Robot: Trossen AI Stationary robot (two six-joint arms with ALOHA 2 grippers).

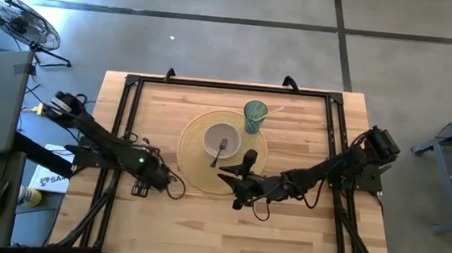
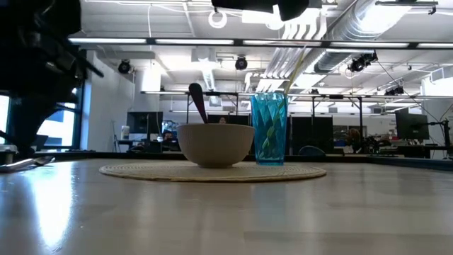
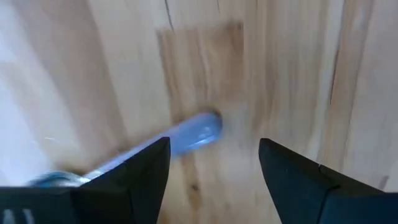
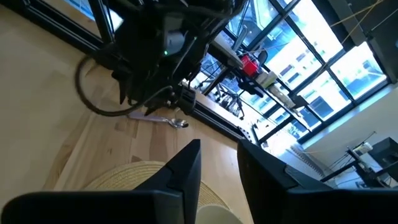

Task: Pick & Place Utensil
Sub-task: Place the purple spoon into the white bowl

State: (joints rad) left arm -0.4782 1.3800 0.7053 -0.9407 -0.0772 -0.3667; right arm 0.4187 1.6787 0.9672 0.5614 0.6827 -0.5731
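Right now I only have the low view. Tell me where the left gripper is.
Observer: The left gripper is low over bare wood, left of the mat.
Operator: Give me its jaws.
Observer: Open. The end of a utensil lying flat on the table shows between them, not gripped.
Operator: Report the right gripper.
Observer: The right gripper is over the mat's edge, on the side of the bowl away from the cup.
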